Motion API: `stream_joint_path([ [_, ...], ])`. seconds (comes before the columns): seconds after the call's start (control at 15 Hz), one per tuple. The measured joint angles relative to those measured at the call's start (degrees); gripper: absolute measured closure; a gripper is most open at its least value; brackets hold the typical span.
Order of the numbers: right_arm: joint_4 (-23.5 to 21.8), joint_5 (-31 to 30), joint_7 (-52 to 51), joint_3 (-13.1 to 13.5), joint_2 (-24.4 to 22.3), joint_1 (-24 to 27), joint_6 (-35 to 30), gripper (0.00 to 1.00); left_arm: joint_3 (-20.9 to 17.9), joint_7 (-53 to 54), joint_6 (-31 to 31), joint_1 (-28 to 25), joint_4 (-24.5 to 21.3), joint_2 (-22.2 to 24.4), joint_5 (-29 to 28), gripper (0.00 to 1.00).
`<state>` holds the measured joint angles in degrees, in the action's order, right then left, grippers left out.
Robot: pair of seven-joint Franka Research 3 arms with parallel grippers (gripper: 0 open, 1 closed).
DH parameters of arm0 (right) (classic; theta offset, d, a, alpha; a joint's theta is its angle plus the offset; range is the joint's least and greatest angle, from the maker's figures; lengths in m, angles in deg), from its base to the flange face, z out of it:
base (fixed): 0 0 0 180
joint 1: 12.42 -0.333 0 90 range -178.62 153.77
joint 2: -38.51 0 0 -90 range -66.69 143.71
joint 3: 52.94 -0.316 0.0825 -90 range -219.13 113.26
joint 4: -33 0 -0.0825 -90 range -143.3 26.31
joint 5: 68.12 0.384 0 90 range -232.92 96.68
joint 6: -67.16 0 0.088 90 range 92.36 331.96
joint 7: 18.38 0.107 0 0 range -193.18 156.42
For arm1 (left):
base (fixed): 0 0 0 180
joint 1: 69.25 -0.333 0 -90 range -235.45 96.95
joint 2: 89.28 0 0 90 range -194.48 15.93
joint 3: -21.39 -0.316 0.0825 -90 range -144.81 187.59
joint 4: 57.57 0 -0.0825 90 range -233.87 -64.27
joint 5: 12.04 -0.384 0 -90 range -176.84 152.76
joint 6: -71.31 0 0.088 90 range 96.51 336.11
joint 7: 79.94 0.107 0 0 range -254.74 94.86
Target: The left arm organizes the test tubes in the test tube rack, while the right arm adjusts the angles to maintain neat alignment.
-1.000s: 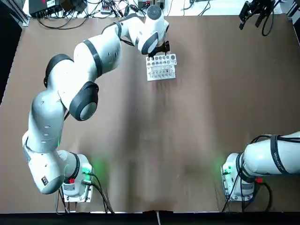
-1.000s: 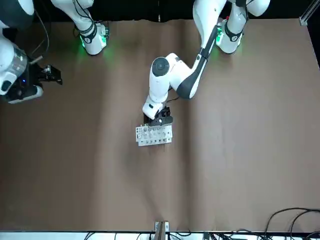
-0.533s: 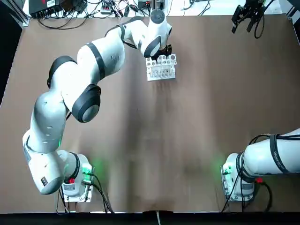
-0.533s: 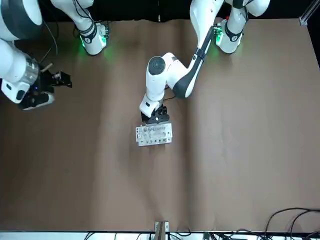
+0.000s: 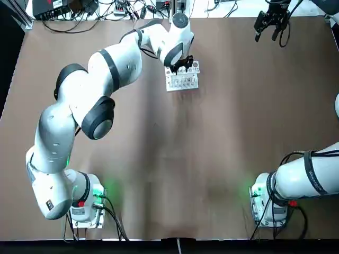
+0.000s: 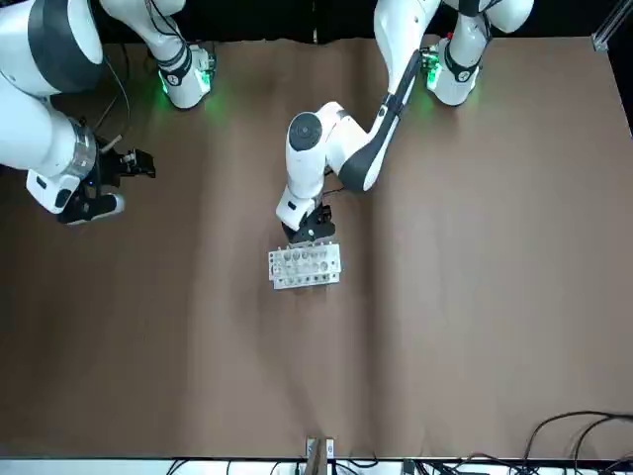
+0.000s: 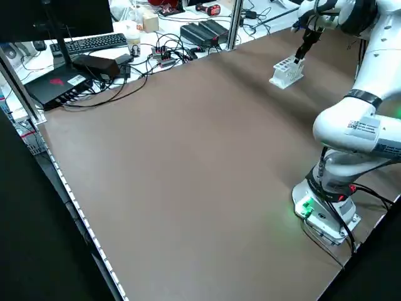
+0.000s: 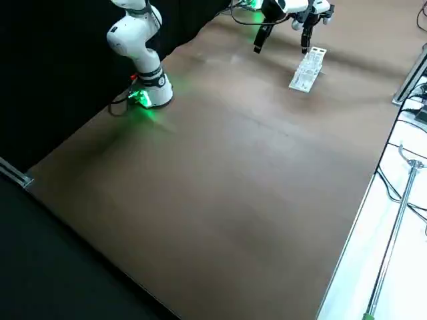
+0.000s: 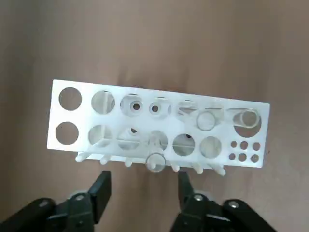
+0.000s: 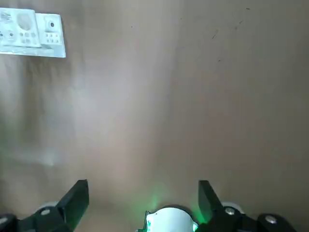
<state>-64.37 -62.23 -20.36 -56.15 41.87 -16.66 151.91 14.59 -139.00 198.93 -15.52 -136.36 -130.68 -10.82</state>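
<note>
The rack [image 9: 157,128] stands toward the far side of the table [image 5: 212,148], a single white piece with two rows of large holes and a cluster of small ones at one end. In the left wrist view three tubes [image 9: 155,159] can be made out in it: two mouths in holes near the small-hole end, and a third leaning out over the rack's near edge rather than standing straight. There may be more; the clear glass is hard to tell from the plastic.

The left gripper [image 9: 141,189] hangs just above the rack's far edge, fingers spread wide and holding nothing, the leaning tube roughly between them. The right gripper [image 10: 142,200] is well away from the rack, out near the table's far right corner, also wide open and empty.

Judging by this, the tubes are already racked, but the tidying is unfinished: the tilted tube needs seating upright, and the right arm has not yet come to the rack to square it.
</note>
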Motion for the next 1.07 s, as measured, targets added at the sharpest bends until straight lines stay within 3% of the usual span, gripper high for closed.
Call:
stream_joint_path([
  [0.2, 0.0, 0.0, 0.02, 0.0, 0.09, -0.02, 0.0, 0.0, 0.0, -0.07, -0.36, 0.0, 0.17, 0.0, 0.0, 0.48],
  [1.07, 2.33, -0.23, 0.03, 0.49, 0.09, 0.26, 4.64, 0.0, -0.44, -0.18, 0.61, -0.16, 0.67, 0.0, 0.0, 0.59],
])
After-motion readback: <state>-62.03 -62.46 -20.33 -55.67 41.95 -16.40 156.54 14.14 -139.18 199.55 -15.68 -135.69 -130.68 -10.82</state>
